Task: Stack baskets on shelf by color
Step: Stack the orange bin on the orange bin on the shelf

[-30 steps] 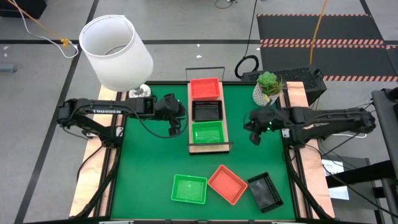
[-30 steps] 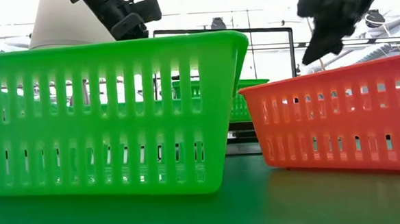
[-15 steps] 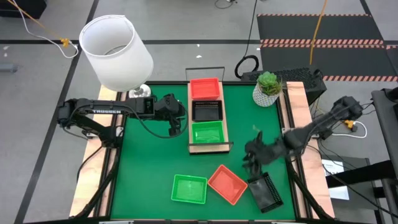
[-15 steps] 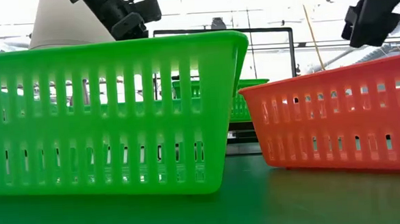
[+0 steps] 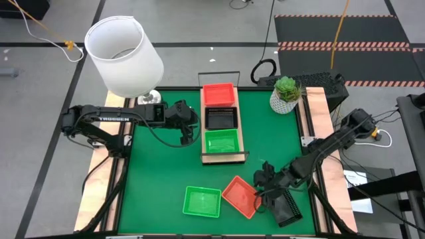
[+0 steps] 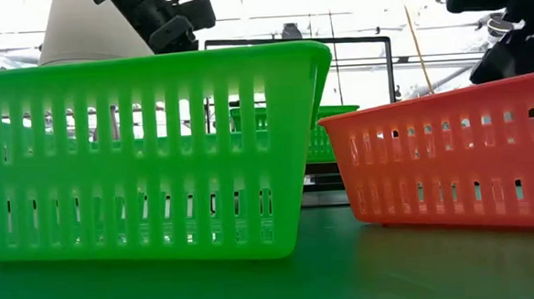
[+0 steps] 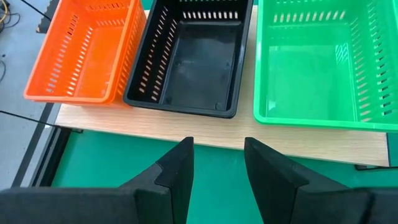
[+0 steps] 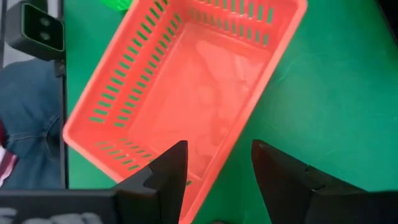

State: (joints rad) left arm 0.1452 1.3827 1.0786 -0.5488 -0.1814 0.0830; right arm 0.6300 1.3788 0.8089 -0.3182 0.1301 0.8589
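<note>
The wooden shelf (image 5: pixel 207 158) at the mat's middle carries an orange-red basket (image 5: pixel 219 94), a black basket (image 5: pixel 221 118) and a green basket (image 5: pixel 222 141) in a row. Near the front edge, a green basket (image 5: pixel 202 200), an orange-red basket (image 5: pixel 239 194) and a black basket (image 5: pixel 285 206) rest on the mat. My left gripper (image 5: pixel 188 138) hovers open just left of the shelf (image 7: pixel 205 130). My right gripper (image 5: pixel 261 192) is open above the loose orange-red basket (image 8: pixel 186 81); its fingers stand to either side of that basket's nearest wall (image 8: pixel 214 158).
A lamp with a white shade (image 5: pixel 124 56) stands at the far left corner and a potted plant (image 5: pixel 286 93) at the far right. A small camera (image 8: pixel 40 28) sits at the front edge. A person's trouser leg (image 8: pixel 31 118) shows beyond it.
My right gripper has swung from beside the shelf's right side toward the table's near edge and down, tipping further downward, and now hangs over the loose orange-red basket. The baskets have not moved.
</note>
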